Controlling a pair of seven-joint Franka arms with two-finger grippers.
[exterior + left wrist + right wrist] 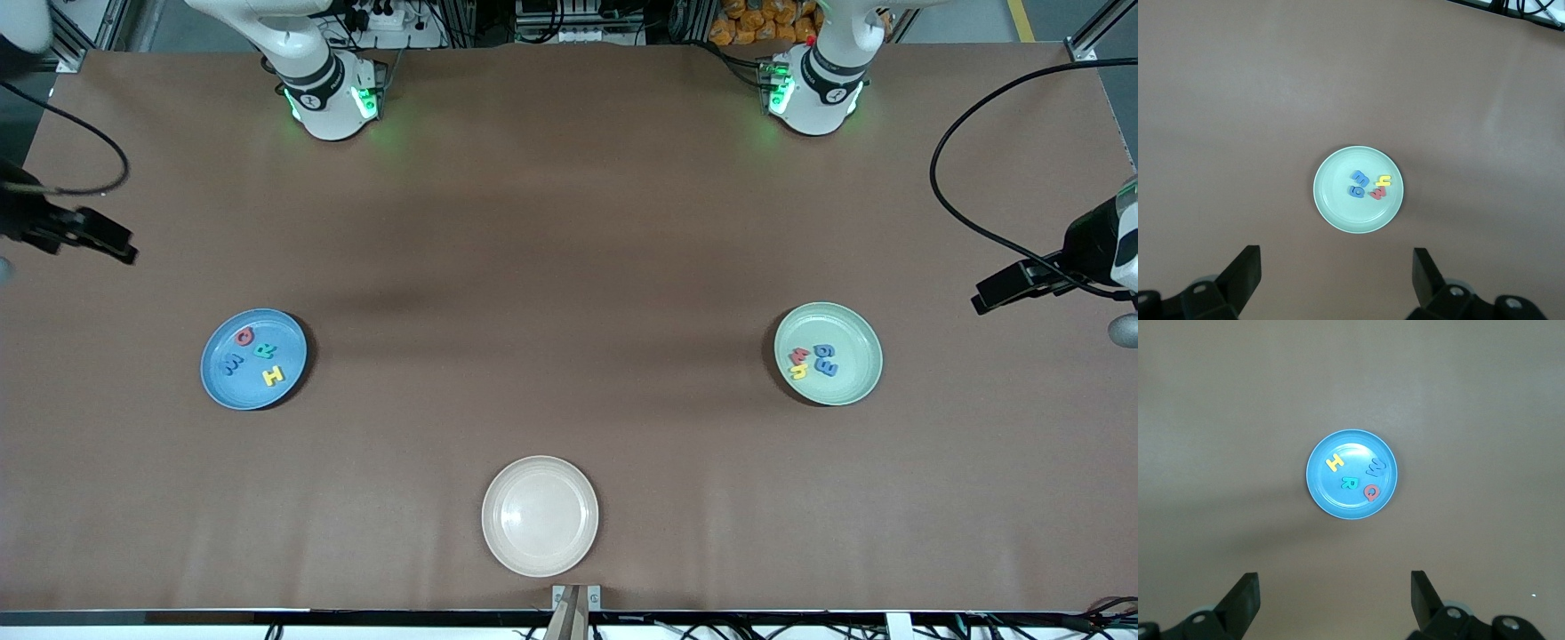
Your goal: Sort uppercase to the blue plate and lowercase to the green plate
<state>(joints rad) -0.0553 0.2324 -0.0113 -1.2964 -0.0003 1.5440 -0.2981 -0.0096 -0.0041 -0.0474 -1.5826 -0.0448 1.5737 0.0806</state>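
Letters all sorted, both arms hanging back with claws spread wide

The blue plate (254, 359), toward the right arm's end of the table, carries the capitals: pink-red Q (245, 336), teal R (264, 349), blue W (233, 364) and yellow H (273, 376). The green plate (829, 354), toward the left arm's end, carries the small letters: blue m (824, 351), blue g (829, 366), yellow h (797, 372) and red w (798, 356). A cream plate (540, 516) sits nearest the front camera, between the two. The left gripper (1337, 277) hangs high above the green plate, fingers far apart, gripping nothing; the right gripper (1335, 597) hangs high above the blue plate, equally wide and bare
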